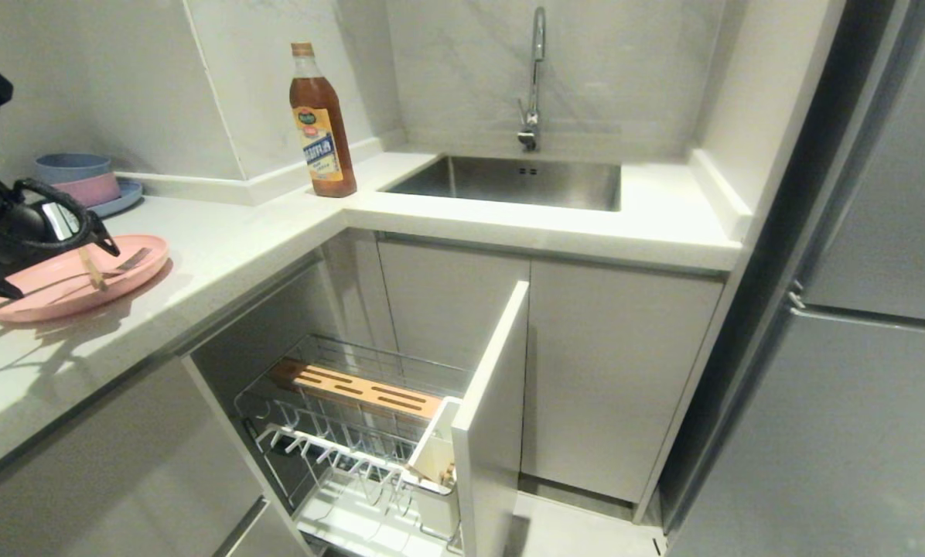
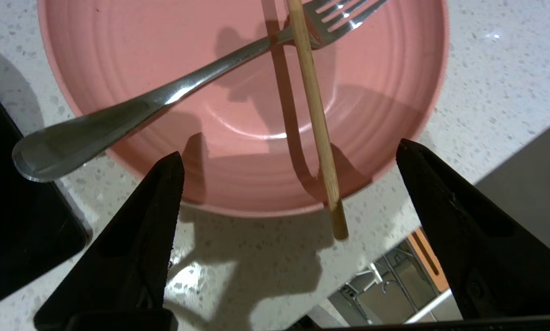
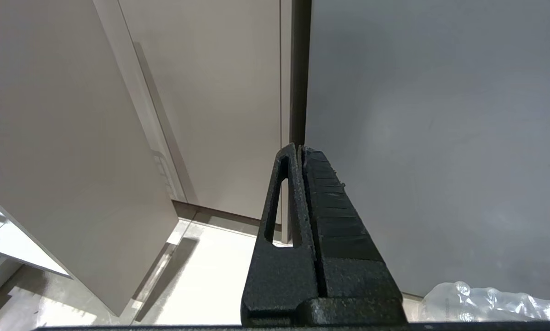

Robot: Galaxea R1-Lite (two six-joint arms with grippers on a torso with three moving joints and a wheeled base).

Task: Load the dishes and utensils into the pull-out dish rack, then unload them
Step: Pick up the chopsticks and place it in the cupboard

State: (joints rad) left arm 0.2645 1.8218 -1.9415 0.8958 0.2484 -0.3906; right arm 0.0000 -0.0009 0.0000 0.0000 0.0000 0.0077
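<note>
A pink plate [image 1: 68,282] [image 2: 118,55] lies on the white counter at the left. Across it rest a silver fork [image 1: 134,259] [image 2: 132,108] and one pale wooden chopstick [image 1: 91,271] [image 2: 318,124], whose end sticks out past the rim. My left gripper [image 1: 68,271] [image 2: 289,148] hovers over the plate's near edge, open, holding nothing. Below the counter the pull-out dish rack [image 1: 339,433] [image 2: 394,280] stands drawn out, its wire basket holding a slotted wooden block and a white utensil holder. My right gripper [image 3: 299,149] is shut and parked low by the cabinet doors.
An oil bottle [image 1: 322,124] stands at the counter corner beside the sink [image 1: 509,182] and faucet [image 1: 536,77]. A blue plate with stacked bowls [image 1: 83,182] sits behind the pink plate. The rack's front panel [image 1: 493,418] juts into the floor space. A tall grey appliance [image 1: 857,309] fills the right.
</note>
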